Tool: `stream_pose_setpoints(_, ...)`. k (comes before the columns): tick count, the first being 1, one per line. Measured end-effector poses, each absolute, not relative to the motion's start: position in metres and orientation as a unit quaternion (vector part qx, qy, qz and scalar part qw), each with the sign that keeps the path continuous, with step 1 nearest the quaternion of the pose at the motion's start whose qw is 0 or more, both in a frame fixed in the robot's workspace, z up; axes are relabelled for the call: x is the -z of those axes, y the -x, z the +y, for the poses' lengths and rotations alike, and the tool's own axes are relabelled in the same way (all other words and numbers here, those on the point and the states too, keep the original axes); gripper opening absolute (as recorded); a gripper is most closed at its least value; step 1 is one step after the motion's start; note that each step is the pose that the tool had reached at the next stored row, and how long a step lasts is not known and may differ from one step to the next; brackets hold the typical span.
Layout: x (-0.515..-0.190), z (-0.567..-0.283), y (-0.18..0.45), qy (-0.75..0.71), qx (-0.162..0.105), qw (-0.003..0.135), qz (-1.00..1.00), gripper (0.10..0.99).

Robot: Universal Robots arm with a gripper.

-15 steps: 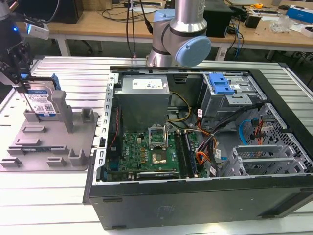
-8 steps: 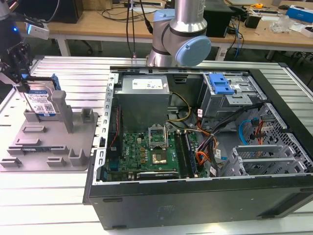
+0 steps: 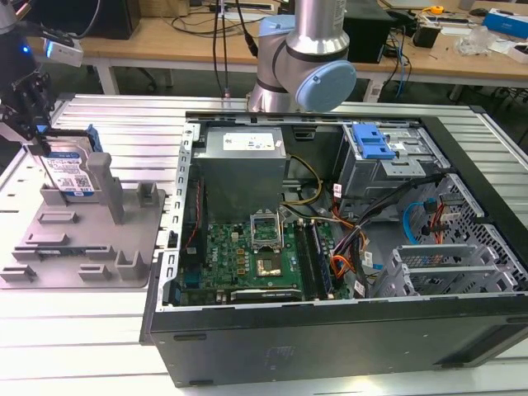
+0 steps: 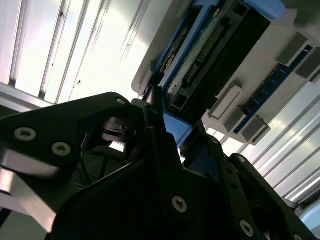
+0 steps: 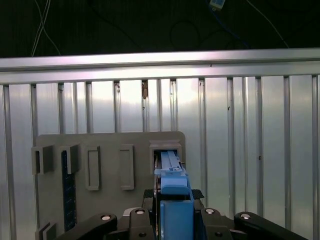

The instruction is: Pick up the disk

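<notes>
Gripping: the disk [image 3: 73,172] stands on edge in a slot of the grey tray [image 3: 82,247], at the exterior view's far left, with its labelled face toward the camera and a blue side rail [image 5: 174,182] uppermost.
Disk position: upright, seated at the tray's far corner, beside a tall grey post [image 3: 101,183]; in the second wrist view its connector end [image 4: 202,55] points away from the gripper.
Gripper state: the gripper [image 3: 35,124] sits down over the disk's top edge with the jaws drawn narrow against the blue rail on both sides; it reads as clamped on the disk, though the contact faces themselves are hidden.
Step in hand: by my judgement the grasp is made and the lift out of the slot is the work now.
Doing it well: pull straight along the slot, keeping the disk upright so it does not bind on the slot walls or the post.
Risk: the rail is plastic, so a skewed pull could let it slip.
Surroundings: the tray lies on the ribbed metal bench [image 3: 99,330], left of the open computer case [image 3: 346,272].
</notes>
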State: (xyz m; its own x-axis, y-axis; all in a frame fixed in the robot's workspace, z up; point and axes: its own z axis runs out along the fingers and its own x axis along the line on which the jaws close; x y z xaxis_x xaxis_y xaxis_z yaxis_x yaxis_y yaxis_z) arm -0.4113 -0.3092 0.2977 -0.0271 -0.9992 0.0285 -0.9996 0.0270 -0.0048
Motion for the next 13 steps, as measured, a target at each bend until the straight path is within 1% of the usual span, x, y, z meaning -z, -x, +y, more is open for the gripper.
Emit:
stream_pose_setpoints(8,-0.2977,-0.3093,0.4113,-0.697,-0.012,0.008,-0.717,0.369)
stream_pose_setpoints(13,-0.3032,-0.3101,0.4113,-0.697,-0.012,0.008,-0.717,0.369)
